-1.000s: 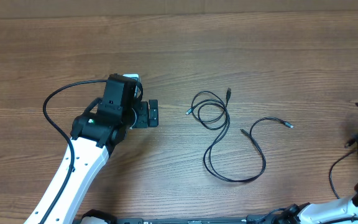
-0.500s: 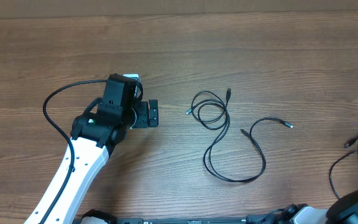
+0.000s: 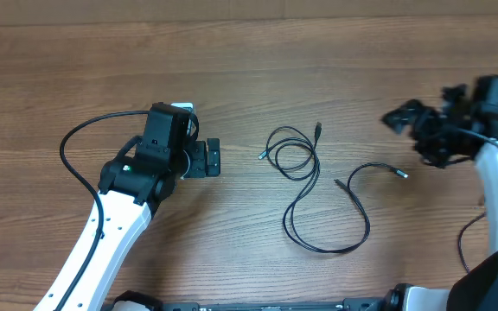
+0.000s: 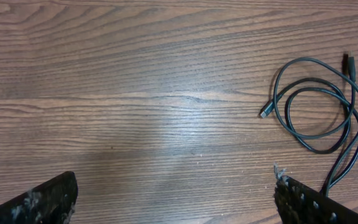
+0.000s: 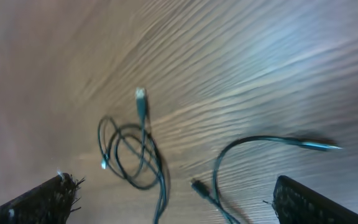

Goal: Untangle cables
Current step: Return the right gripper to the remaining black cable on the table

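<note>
Grained wooden table (image 3: 361, 69), thin looping cables (image 3: 300, 197)

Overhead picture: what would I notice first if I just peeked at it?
Your eye lands first on the thin black cables, curling in loops in the middle of the brown wooden table. Then you'd spot the left gripper, open and raised just left of the loops. The right gripper, a bit blurry, hangs open off to their right.
</note>
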Motion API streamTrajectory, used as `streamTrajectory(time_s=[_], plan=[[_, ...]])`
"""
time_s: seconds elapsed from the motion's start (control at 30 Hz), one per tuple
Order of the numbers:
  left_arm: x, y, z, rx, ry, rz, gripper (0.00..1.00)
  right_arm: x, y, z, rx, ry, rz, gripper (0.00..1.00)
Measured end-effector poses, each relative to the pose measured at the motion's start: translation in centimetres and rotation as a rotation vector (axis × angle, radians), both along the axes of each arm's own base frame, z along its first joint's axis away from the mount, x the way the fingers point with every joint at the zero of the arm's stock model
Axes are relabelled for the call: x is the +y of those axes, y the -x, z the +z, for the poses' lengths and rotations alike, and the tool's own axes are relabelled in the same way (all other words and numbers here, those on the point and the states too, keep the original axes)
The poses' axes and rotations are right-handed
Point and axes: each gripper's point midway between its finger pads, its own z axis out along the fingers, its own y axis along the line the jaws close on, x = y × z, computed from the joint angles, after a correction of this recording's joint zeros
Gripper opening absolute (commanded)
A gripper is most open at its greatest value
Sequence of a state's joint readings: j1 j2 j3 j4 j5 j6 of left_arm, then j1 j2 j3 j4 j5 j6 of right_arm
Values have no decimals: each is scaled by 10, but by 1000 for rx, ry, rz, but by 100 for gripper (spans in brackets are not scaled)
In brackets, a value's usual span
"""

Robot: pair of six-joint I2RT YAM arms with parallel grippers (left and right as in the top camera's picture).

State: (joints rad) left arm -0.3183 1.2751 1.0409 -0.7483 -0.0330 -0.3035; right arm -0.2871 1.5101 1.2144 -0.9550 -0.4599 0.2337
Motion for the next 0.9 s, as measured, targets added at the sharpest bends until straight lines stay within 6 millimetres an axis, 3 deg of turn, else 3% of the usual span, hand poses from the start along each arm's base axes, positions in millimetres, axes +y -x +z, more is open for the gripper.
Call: streamTrajectory(time_s=[0.07, 0.27, 0.47, 0.73, 0.83, 0.9], plan=[[0, 0, 0, 0, 0, 0, 100, 22, 0, -5, 4, 72, 94, 100], [0, 0, 0, 0, 1, 0, 100, 65, 1, -21, -27, 149, 267, 100], [0, 0, 0, 0, 0, 0, 100, 90, 1, -47, -76, 166, 351, 100], [0, 0, 0, 0, 0, 0, 100, 134, -5, -60, -218, 153, 465, 96], [0, 0, 0, 0, 0, 0, 100, 148, -5, -68, -266, 148, 499, 89], [0, 0, 0, 0, 0, 0, 99, 156, -3, -78, -281, 147, 525, 73]])
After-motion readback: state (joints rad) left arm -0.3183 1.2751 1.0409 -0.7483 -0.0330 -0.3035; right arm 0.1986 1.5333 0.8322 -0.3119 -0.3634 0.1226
